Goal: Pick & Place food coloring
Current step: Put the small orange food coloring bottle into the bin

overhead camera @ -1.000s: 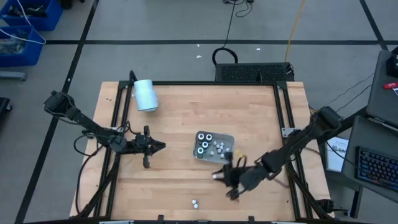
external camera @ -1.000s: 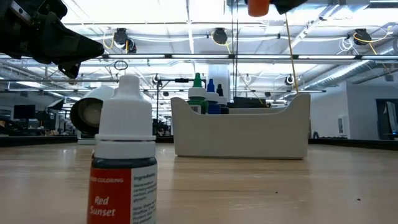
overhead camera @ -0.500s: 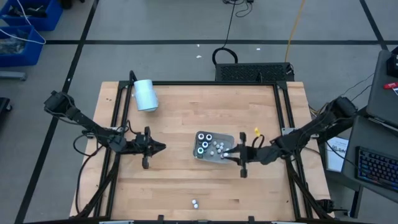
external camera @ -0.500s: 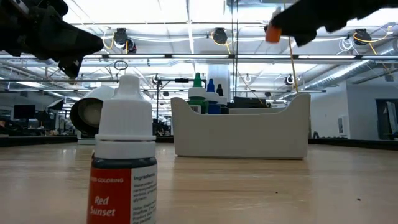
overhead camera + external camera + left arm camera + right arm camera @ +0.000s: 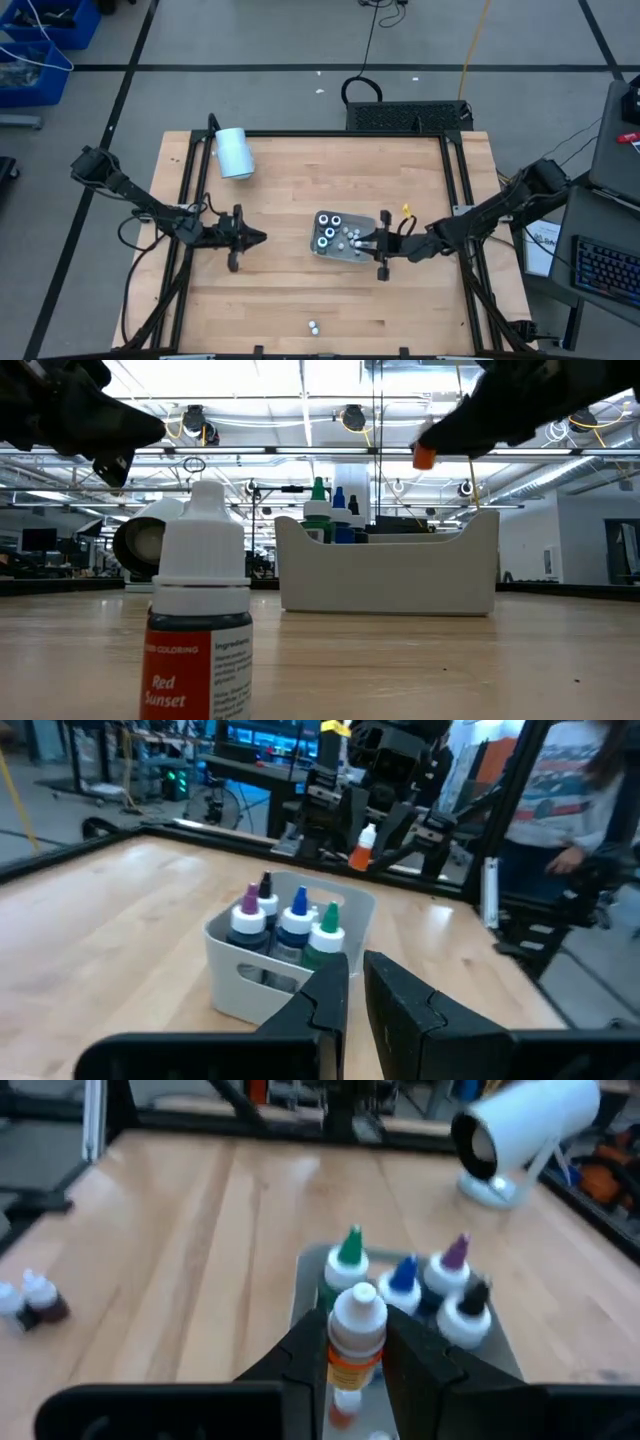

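Note:
A grey tray (image 5: 366, 222) in the middle of the table holds several food coloring bottles (image 5: 296, 925) with purple, black, blue and green caps, standing upright. My right gripper (image 5: 374, 240) hangs over the tray's right end, shut on an orange food coloring bottle (image 5: 364, 847) with a white cap. Another bottle (image 5: 200, 610), labelled Red Sunset, stands on its base near the table's front edge. My left gripper (image 5: 258, 237) waits shut, left of the tray, holding nothing. My right gripper pinches the orange bottle by the sides of its body (image 5: 349, 1363) between its two fingers, coming from the table's right and slanting slightly down. The bottle is held roughly upright, cap up, lifted clear above the tray; its orange bottom end (image 5: 425, 457) sticks out below the fingers.
A large white cylinder (image 5: 234, 152) lies at the table's far left corner. Dark frame rails (image 5: 185, 190) run along the table's left and right edges. A person (image 5: 570, 790) stands beyond the table's right side.
My right gripper has carried the orange bottle from the table's near right part toward the far edge, up to the tray's right end, and has come down a little. It has stayed shut on the bottle.

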You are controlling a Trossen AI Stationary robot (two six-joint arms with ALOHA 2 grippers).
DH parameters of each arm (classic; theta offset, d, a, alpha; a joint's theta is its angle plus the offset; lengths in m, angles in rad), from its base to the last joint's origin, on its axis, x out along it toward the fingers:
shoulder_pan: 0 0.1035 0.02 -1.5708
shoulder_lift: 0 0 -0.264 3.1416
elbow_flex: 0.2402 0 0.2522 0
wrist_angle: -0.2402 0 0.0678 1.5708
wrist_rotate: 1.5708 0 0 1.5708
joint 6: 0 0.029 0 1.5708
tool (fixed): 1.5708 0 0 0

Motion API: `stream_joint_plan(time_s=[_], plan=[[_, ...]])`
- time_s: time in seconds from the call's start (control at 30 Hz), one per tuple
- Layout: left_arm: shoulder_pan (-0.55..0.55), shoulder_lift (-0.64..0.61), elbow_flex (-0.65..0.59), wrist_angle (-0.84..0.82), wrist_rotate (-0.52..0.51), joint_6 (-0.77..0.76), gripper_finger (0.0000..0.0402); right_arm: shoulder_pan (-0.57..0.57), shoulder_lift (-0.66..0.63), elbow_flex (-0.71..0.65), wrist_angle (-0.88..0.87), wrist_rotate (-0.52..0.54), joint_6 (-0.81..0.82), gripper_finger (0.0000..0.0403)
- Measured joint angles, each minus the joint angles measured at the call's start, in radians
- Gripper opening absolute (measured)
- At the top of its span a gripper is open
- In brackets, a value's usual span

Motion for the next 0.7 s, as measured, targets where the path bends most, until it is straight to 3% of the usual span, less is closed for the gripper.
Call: stream_joint_plan(time_s=[0.17,0.37,0.57,0.7], plan=[[0.000,0.052,0.013,0.110,0.013,0.028,0.0040,-0.031,0.078,0.031,0.153,-0.091,-0.099,0.0062],[0.000,0.282,0.187,0.152,0.041,0.162,0.0060,-0.059,0.171,0.174,0.173,-0.185,-0.236,0.0065],[0.000,0.509,0.406,0.146,0.116,0.302,0.0135,-0.060,0.237,0.309,0.137,-0.269,-0.353,0.0063],[0.001,0.568,0.497,0.147,0.138,0.316,0.0199,-0.047,0.263,0.345,0.146,-0.327,-0.471,0.0064]])
